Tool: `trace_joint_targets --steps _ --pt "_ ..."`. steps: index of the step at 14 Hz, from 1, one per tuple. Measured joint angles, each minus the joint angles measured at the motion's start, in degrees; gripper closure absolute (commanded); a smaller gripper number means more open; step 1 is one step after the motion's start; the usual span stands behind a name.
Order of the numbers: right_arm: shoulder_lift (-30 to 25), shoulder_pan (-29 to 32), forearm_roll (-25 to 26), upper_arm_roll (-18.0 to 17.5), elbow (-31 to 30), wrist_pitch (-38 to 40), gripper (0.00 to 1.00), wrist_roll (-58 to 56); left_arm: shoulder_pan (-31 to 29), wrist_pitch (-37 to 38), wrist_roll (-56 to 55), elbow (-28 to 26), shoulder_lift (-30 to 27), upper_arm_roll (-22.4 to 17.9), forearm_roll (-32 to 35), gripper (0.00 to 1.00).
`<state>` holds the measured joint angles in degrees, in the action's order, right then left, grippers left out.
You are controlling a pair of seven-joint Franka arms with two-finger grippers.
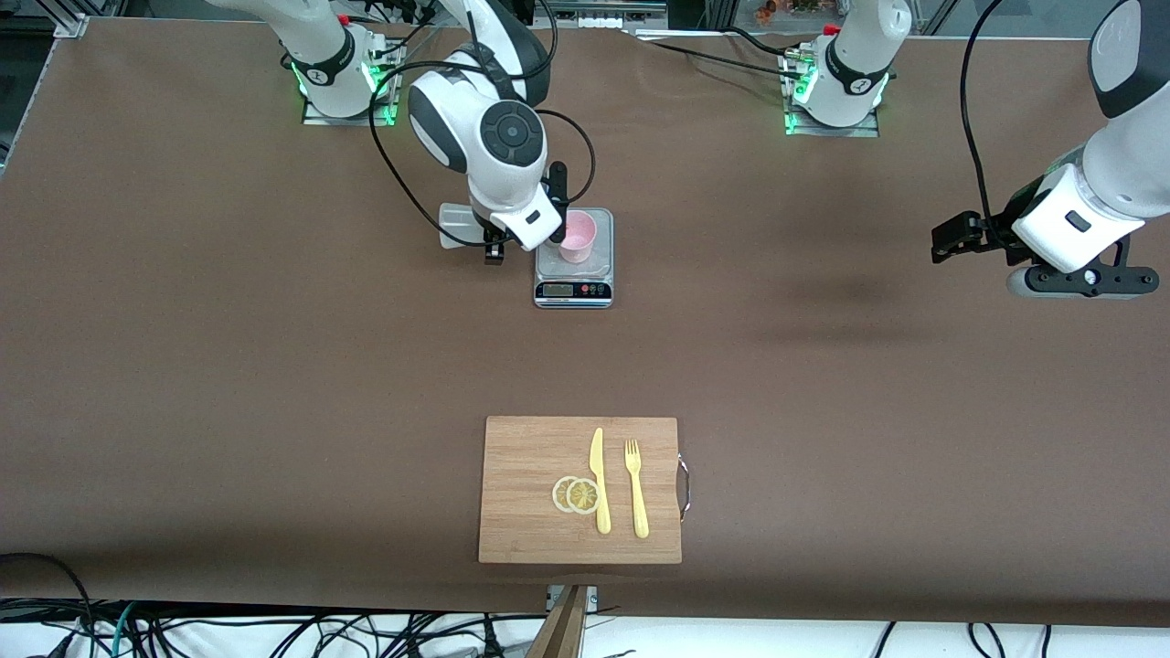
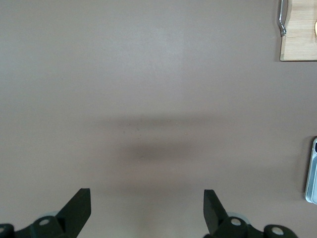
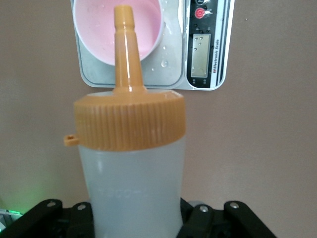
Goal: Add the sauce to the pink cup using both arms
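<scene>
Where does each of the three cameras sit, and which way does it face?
Front view: high across the table, facing both arms, the scale and the cutting board.
Left wrist view: on the waiting left arm, looking down past the open left gripper at bare table.
Right wrist view: on the right arm, looking along the sauce held in the right gripper toward the pink cup.
Shared: all three show the scale.

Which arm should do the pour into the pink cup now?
Right. Its claw is shut on the sauce bottle, nozzle aimed over the pink cup on the scale. The left claw hangs open over bare table.
</scene>
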<state>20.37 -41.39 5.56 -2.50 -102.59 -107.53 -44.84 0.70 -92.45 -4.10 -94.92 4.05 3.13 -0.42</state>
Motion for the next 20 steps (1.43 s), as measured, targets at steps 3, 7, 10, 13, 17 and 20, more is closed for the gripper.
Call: trace_joint_targets --steps 3,7,10,13,17,20 --pt "0.01 -0.53 0.84 0.01 0.0 0.85 1.0 0.21 0.0 0.0 0.0 0.0 0.04 0.0 0.0 0.0" --pt "0.2 -0.87 2.13 0.03 -0.01 1.39 1.0 0.93 -0.03 0.0 0.0 0.0 0.04 0.0 0.0 0.0" --pt "0.8 -1.52 3.67 0.03 -0.06 1.94 1.0 2.52 -0.04 0.0 0.0 0.0 0.05 0.0 0.0 0.0" --pt "1.35 -2.01 4.42 0.04 -0.06 2.37 1.0 3.42 -0.04 0.0 0.0 0.0 0.05 0.0 0.0 0.0" --pt "1.38 -2.78 4.78 0.04 -0.06 2.41 1.0 3.92 -0.05 0.0 0.0 0.0 0.06 0.0 0.0 0.0" --pt "1.45 -3.21 4.86 0.05 -0.06 2.47 1.0 4.77 -0.05 0.0 0.0 0.0 0.06 0.0 0.0 0.0"
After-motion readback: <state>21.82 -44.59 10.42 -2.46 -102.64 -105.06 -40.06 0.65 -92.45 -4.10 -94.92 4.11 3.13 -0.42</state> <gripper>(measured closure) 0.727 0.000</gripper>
